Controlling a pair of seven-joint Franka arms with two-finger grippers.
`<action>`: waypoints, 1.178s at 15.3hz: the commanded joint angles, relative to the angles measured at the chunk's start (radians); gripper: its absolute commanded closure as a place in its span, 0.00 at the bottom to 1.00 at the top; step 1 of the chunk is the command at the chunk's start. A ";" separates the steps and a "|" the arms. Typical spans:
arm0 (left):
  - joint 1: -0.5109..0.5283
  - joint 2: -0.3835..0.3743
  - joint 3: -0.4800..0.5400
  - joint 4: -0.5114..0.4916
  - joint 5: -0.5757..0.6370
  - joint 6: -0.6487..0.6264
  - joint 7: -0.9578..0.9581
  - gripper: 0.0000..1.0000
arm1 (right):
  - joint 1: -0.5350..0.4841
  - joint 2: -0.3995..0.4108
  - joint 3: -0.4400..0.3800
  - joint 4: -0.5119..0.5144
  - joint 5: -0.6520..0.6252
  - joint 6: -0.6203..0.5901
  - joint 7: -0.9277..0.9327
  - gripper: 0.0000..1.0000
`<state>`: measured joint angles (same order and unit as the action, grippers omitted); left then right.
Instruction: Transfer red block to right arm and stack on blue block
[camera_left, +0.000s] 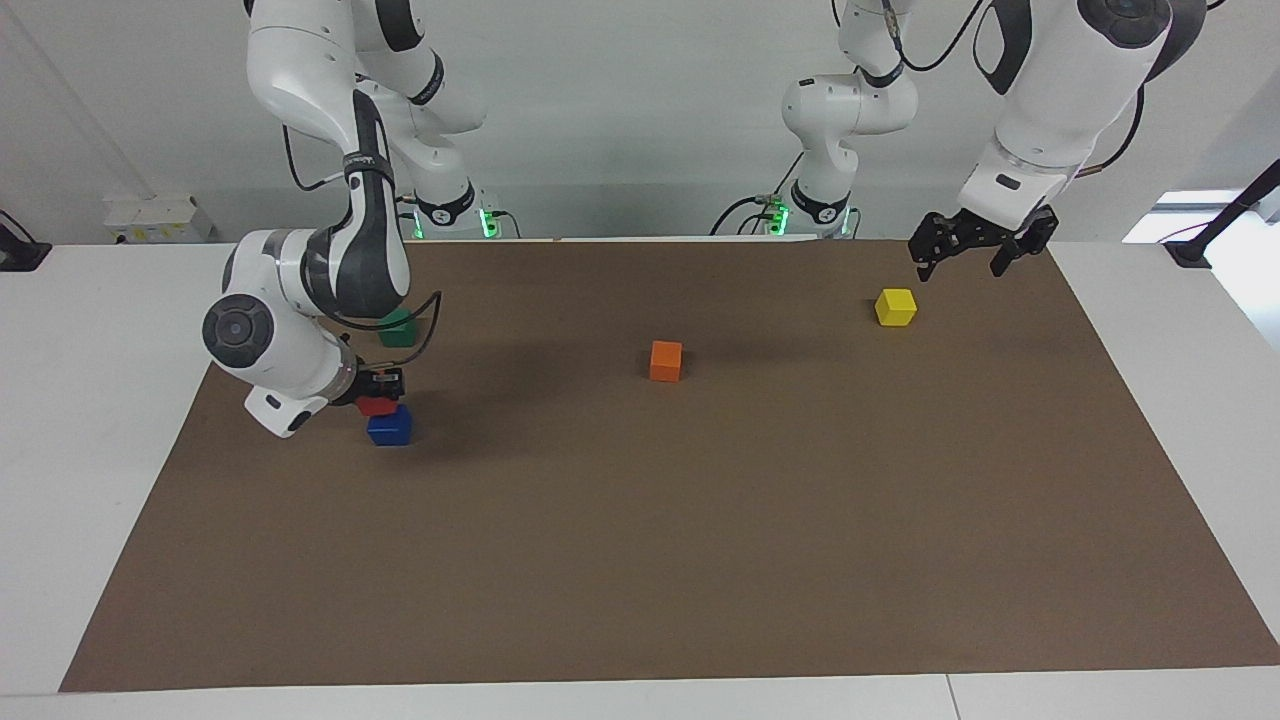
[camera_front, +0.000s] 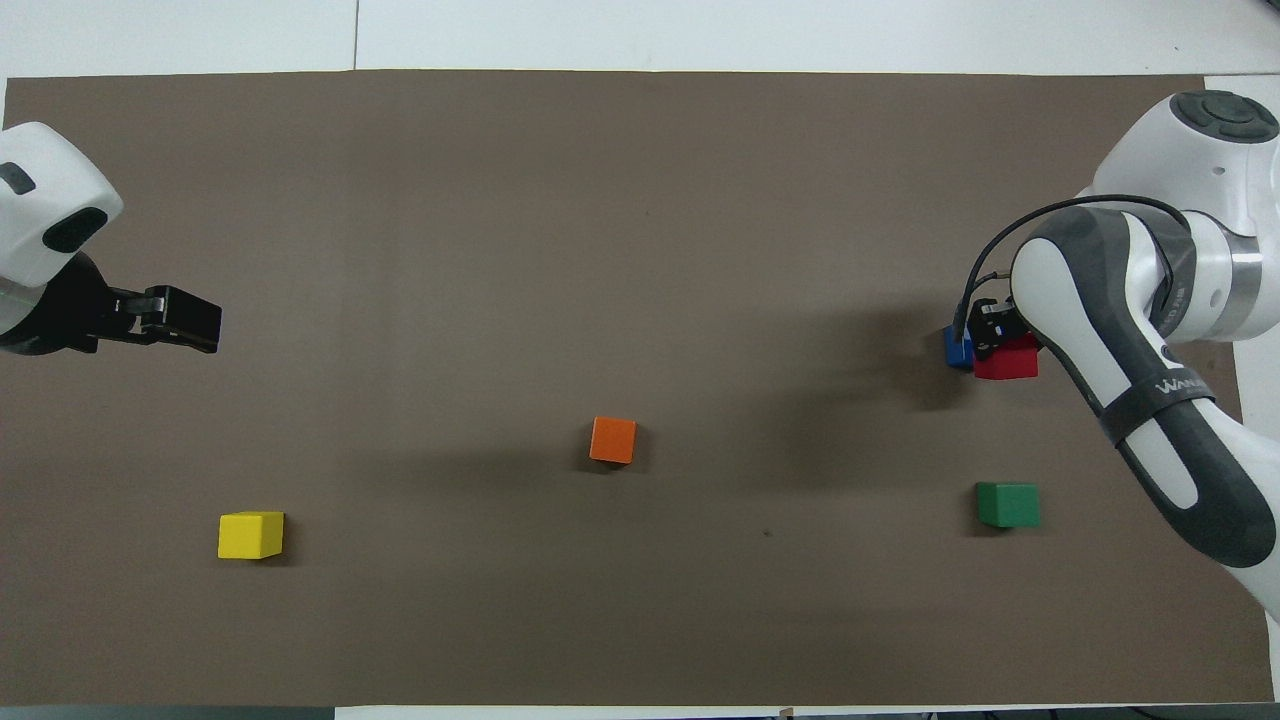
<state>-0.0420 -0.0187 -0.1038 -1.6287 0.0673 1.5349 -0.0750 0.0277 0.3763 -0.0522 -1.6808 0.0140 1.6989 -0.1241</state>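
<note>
Covering white table (camera_left: 100, 420): brown mat (camera_left: 700, 520).

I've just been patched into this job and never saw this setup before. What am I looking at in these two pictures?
Two white robot arms work at a table with a brown mat. One picture faces the robots; the other looks down from above them. The right claw holds the red block just over the blue block; whether they touch is unclear. The left claw waits open in the air near the yellow block. An orange block and a green block lie loose.
</note>
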 joint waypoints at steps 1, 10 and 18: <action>-0.002 -0.007 0.009 0.004 -0.015 -0.019 0.004 0.00 | -0.017 0.052 0.006 0.050 0.020 -0.018 -0.034 1.00; -0.002 -0.007 0.009 0.004 -0.014 -0.019 0.004 0.00 | -0.025 0.081 0.006 0.041 0.052 0.001 -0.063 1.00; -0.002 -0.007 0.009 0.004 -0.014 -0.019 0.004 0.00 | -0.025 0.081 0.006 0.033 0.078 0.019 -0.054 0.13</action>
<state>-0.0420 -0.0187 -0.1037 -1.6287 0.0673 1.5343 -0.0750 0.0122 0.4373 -0.0509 -1.6563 0.0693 1.7051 -0.1603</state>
